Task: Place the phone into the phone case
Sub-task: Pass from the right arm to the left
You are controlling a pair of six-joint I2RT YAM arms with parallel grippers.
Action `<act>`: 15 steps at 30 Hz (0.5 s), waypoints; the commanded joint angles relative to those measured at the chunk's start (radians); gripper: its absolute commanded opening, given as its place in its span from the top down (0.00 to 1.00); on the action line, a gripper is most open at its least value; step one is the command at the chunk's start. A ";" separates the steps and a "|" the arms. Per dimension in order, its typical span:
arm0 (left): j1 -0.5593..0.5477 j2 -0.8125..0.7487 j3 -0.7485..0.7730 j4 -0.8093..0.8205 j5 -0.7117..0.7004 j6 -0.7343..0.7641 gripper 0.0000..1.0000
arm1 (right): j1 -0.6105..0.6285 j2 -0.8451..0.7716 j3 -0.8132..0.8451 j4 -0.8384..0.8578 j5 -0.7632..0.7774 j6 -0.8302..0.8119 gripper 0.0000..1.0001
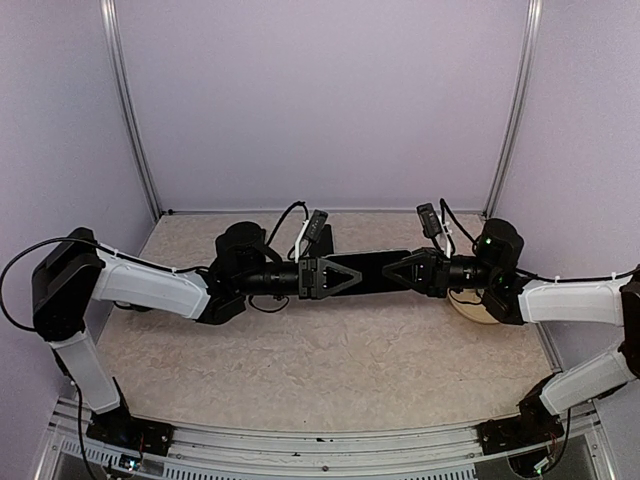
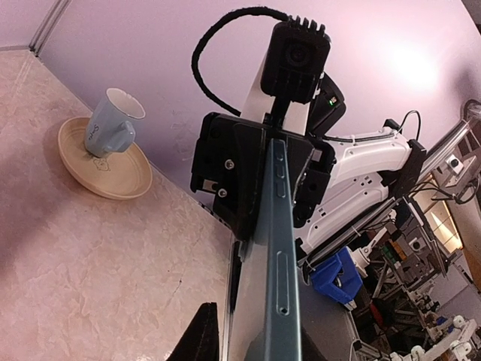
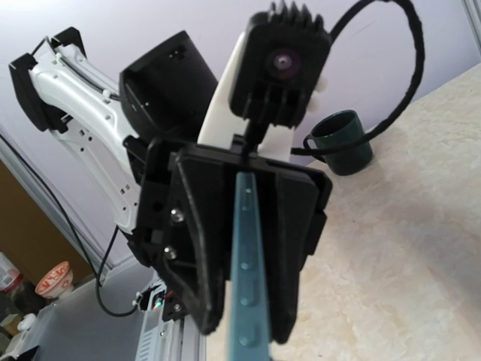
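Above the middle of the bench [image 1: 330,360], the phone [image 1: 375,268] hangs in the air, stretched lengthwise between the two arms and clear of the surface. The left gripper [image 1: 352,277] has one end of it and the right gripper [image 1: 392,271] the other, the two pointing straight at each other from opposite sides. Each pair of jaws is drawn in narrow and pressed against the flat faces of the phone.

From the overhead camera the phone reads as a dark, flat slab lying roughly level. Both wrist cameras see it edge-on: a thin teal strip with long slots and small holes along it, running from the camera's own fingers up into the black jaws of the opposite arm. Whether that teal edge belongs to the phone itself or to a case already around it cannot be told, and no separate case is plainly visible in any view.

On the right side of the bench, behind the right arm, a pale blue cup [image 2: 113,120] stands upright on a beige saucer [image 2: 120,179]. The right wrist camera shows a dark green mug [image 3: 342,143] standing on the bench beyond the left arm, close to the back wall, with a black cable looping just in front of it.
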State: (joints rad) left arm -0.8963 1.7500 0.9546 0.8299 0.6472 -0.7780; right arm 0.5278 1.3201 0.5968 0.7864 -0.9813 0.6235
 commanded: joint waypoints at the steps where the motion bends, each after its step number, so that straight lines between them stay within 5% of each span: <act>1: -0.011 0.007 0.024 0.044 0.011 0.006 0.79 | 0.004 0.008 0.000 0.040 0.020 -0.005 1.00; 5: -0.010 0.003 0.020 0.044 0.002 0.007 0.81 | 0.005 0.007 0.004 0.029 0.020 -0.009 1.00; 12: -0.005 -0.004 0.010 0.043 -0.008 0.018 1.00 | 0.005 0.005 0.017 0.003 0.014 -0.017 1.00; 15: -0.003 -0.015 0.000 0.043 -0.016 0.030 1.00 | 0.005 -0.002 0.028 -0.023 0.016 -0.028 0.79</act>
State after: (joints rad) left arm -0.8963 1.7538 0.9543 0.8474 0.6579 -0.7200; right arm 0.5278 1.3235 0.5976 0.7757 -0.9844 0.6693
